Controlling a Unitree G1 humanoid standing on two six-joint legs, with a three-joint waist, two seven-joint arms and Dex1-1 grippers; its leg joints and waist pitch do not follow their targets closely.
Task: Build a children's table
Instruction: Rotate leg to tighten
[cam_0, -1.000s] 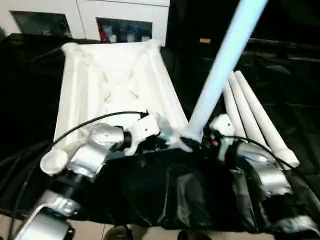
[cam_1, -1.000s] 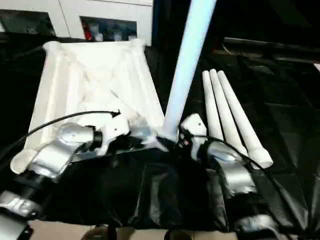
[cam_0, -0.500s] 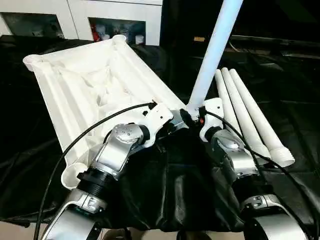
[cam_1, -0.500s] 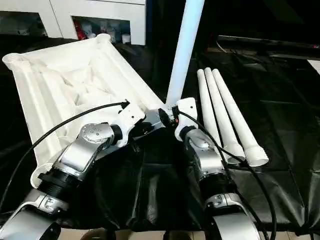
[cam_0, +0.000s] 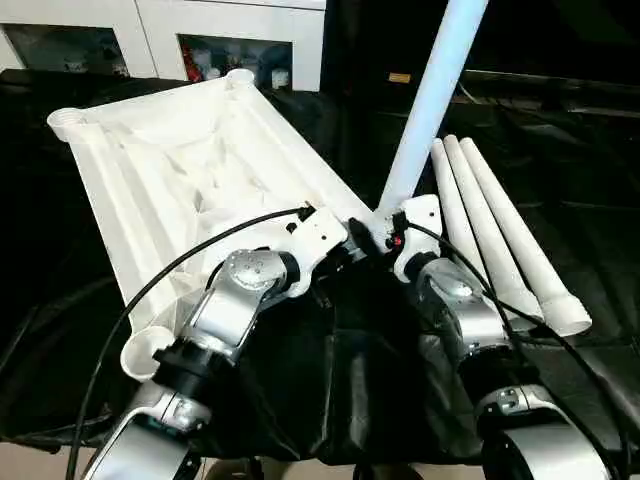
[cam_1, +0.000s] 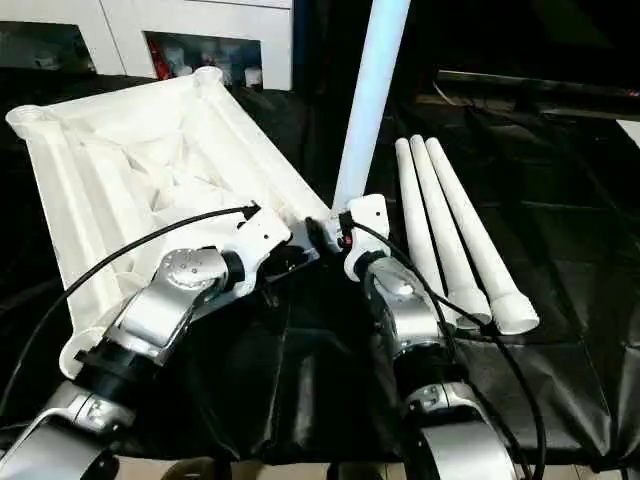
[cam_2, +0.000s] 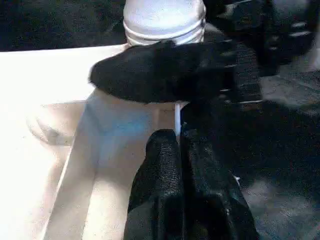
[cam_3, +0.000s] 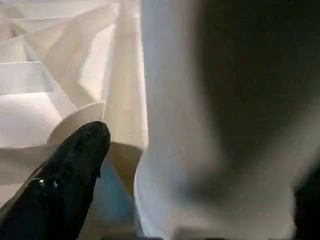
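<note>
Leg stood at the near corner socket, both hands crowded in!

The white table top (cam_0: 190, 175) was seen upside down on the black-draped worktop (cam_0: 330, 390), ribs up, at 10 o'clock. One leg (cam_0: 430, 100) was stood upright at its near right corner, with the right hand (cam_0: 385, 238) spread around its base and no grip seen. The left hand (cam_2: 177, 150), pressed together, was pinched on the top's thin edge. Three spare legs (cam_0: 500, 235) were laid side by side at 2 o'clock.

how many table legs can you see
4: one leg stands upright at the near right corner of the tabletop, by both grippers; three legs lie side by side right of it.
</note>
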